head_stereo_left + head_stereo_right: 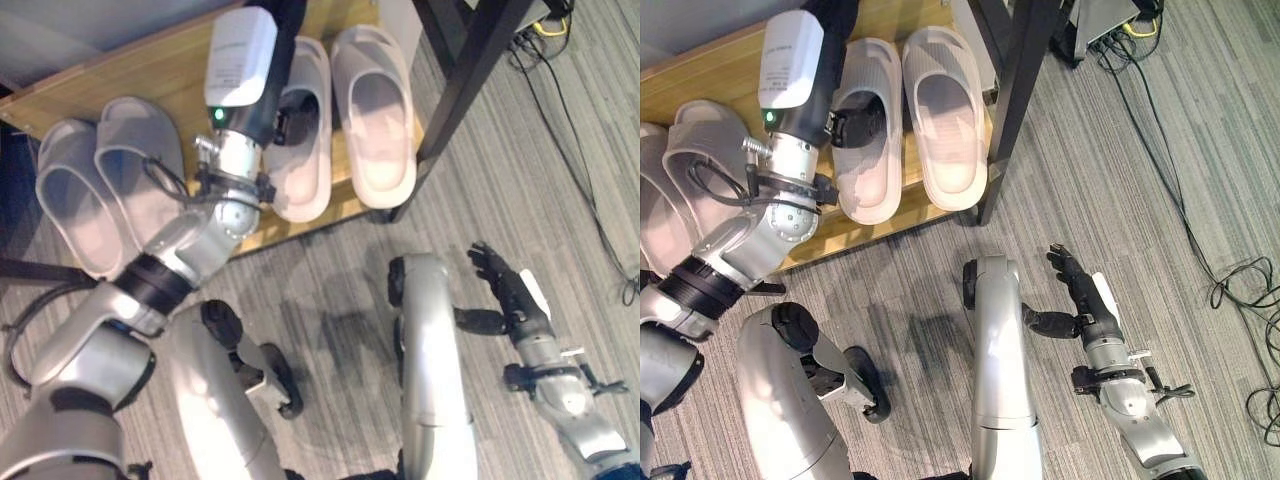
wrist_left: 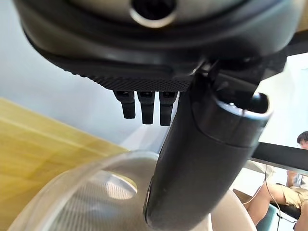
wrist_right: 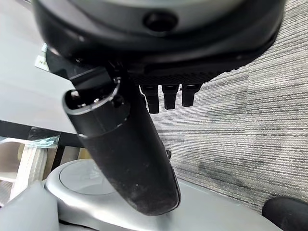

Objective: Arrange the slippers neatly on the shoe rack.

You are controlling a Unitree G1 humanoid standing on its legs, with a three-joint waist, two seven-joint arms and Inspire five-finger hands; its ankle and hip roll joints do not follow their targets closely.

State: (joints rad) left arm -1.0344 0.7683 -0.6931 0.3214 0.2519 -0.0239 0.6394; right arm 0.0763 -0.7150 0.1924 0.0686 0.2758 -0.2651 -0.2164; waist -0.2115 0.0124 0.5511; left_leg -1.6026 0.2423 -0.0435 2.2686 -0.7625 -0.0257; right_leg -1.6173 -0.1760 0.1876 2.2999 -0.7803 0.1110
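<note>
my left hand point(image 1: 290, 112) is up at the top centre of the left eye frame, over the wooden shoe rack point(image 1: 170, 60), sitting in the opening of the pale slipper point(image 1: 300, 150) that lies second from the right. in the left wrist view my thumb point(image 2: 202, 159) comes down onto that slipper's rounded strap point(image 2: 96, 187), and my fingers point(image 2: 147, 106) show as short dark tips past the palm with pale wall behind them; whether they are curled round the strap or loose i cannot tell. just beside this slipper on its right lies its partner point(image 1: 372, 115), the two almost touching, both with toes toward the upper edge of the frame and heels resting at or just inside the rack's front edge. at the left of the frame a second pair lies on the rack, the outer slipper point(image 1: 72, 195) and the inner slipper point(image 1: 135, 165) close together and angled, heels also toward the front edge. a black table leg point(image 1: 465, 75) runs diagonally at the upper right. my right hand point(image 1: 1080, 285) is low on the right side of the right eye frame, over the grey striped carpet point(image 1: 1180, 180), fingers loosely spread and holding nothing. in the right wrist view my thumb point(image 3: 125, 149) stands out with my smooth grey body beyond it.
</note>
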